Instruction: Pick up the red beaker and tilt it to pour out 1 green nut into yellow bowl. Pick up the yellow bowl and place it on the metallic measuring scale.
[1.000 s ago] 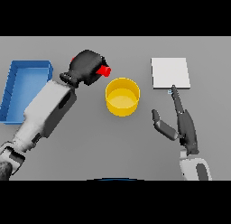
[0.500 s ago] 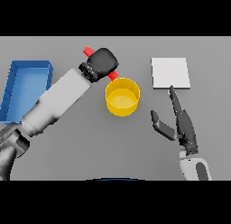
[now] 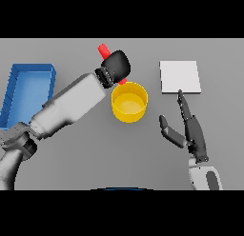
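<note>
Red beaker (image 3: 103, 51) is mostly hidden inside the left hand (image 3: 116, 65): only one red end sticks out beyond the fist on the far-left side, and a thin red sliver shows at the fist's near-right edge, just above the far rim of the yellow bowl (image 3: 129, 103). Its mouth and any contents cannot be made out. Its long axis runs on a slant from far-left to near-right, with the near-right end aimed down toward the bowl. No green nut can be picked out in the bowl. That left hand is clenched around the beaker, held over the bowl's far-left rim, with its white forearm stretching back to the near left across the grey tabletop (image 3: 86, 154). A blue tray (image 3: 28, 87) lies at the left, partly cut off by the arm. To the right, the right hand (image 3: 188, 130) rests with fingers straight and thumb spread, released, pointing toward the metallic measuring scale (image 3: 179, 76), a pale square at far right, well apart from the bowl
</note>
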{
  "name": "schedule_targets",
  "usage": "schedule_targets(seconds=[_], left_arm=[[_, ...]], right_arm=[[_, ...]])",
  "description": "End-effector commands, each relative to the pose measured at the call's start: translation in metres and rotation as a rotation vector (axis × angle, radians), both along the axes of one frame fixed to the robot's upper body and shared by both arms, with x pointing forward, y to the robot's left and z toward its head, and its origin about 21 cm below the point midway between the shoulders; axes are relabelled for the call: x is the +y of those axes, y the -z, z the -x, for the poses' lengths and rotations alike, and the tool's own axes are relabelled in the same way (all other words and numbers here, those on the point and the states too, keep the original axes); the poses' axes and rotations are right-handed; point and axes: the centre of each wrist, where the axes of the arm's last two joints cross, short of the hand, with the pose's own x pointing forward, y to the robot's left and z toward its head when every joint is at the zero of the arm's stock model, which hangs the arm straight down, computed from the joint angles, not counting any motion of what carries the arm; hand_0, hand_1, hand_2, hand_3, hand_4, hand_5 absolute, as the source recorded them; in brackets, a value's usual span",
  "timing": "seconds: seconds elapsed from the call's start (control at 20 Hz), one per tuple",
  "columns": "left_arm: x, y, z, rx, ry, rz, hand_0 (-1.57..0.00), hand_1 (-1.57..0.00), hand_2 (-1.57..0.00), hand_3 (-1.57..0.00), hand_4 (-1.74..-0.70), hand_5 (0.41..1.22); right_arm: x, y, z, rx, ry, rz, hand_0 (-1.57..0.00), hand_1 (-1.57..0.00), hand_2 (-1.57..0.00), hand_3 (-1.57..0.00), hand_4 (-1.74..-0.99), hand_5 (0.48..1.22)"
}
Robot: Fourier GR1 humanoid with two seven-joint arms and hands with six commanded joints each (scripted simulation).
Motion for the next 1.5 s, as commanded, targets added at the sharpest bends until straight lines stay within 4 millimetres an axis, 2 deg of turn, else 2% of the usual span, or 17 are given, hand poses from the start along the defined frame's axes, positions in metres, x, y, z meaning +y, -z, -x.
schedule_targets(seconds=[0.0,0.2,0.35,0.65,0.75,0.85,1.0,1.05,1.1,1.15,1.3,1.45], left_arm=[[-0.004,0.0,0.0,-0.024,0.01,-0.018,-1.57,-1.57,-1.57,-1.57,-1.74,1.221],[-0.011,0.008,0.005,-0.087,0.079,-0.117,-1.57,-1.57,-1.57,-1.57,-1.74,1.221],[-0.022,-0.001,0.006,-0.114,0.132,-0.224,-1.57,-1.57,-1.57,-1.57,-1.73,1.221],[-0.047,-0.001,0.01,-0.175,0.179,-0.401,-1.57,-1.57,-1.57,-1.57,-1.73,1.221],[-0.05,-0.012,0.008,-0.174,0.182,-0.419,-1.57,-1.57,-1.57,-1.57,-1.73,1.221],[-0.046,-0.03,-0.002,-0.197,0.2,-0.362,-1.57,-1.57,-1.57,-1.57,-1.73,1.221],[-0.037,-0.075,-0.02,-0.232,0.142,-0.329,-1.57,-1.57,-1.57,-1.57,-1.73,1.221],[-0.034,-0.082,-0.024,-0.236,0.109,-0.284,-1.57,-1.57,-1.57,-1.57,-1.73,1.221],[-0.031,-0.1,-0.03,-0.251,0.064,-0.229,-1.57,-1.57,-1.57,-1.26,-1.73,1.221],[-0.024,-0.112,-0.035,-0.256,0.031,-0.2,-1.57,-1.57,-1.57,-1.02,-1.73,1.221],[0.004,-0.147,-0.051,-0.199,-0.086,0.005,-1.57,-1.57,-1.57,-1.29,-1.73,1.221],[0.05,-0.179,-0.066,-0.177,-0.296,0.262,-1.57,-1.57,-1.57,-1.43,-1.73,1.221]], right_arm=[[0.0,0.0,0.001,-0.009,0.008,0.004,0.0,0.0,0.0,0.0,-1.058,0.7],[0.002,-0.002,0.0,-0.016,0.037,0.033,0.0,0.0,0.0,0.0,-1.076,0.678],[0.005,0.0,-0.001,-0.021,0.025,0.04,0.0,0.0,0.0,0.0,-1.077,0.676],[0.002,0.001,-0.006,-0.021,0.033,0.047,0.0,0.0,0.0,0.0,-1.047,0.681],[0.006,0.0,-0.002,-0.037,0.026,0.047,0.0,0.0,0.0,0.0,-1.035,0.685],[0.006,-0.002,-0.003,-0.04,0.023,0.048,0.0,0.0,0.0,0.0,-1.035,0.684],[0.001,-0.001,-0.001,-0.034,0.039,0.067,0.0,0.0,0.0,0.0,-1.03,0.682],[0.004,-0.001,-0.002,-0.037,0.037,0.071,0.0,0.0,0.0,0.0,-1.023,0.682],[0.004,-0.001,-0.003,-0.028,0.042,0.073,0.0,0.0,0.0,0.0,-1.024,0.681],[0.005,-0.001,-0.004,-0.031,0.041,0.065,0.0,0.0,0.0,0.0,-1.028,0.68],[0.005,-0.001,-0.005,-0.038,0.026,0.052,0.0,0.0,0.0,0.0,-1.001,0.683],[0.004,0.001,-0.007,-0.044,0.03,0.063,0.0,0.0,0.0,0.0,-0.99,0.672]])
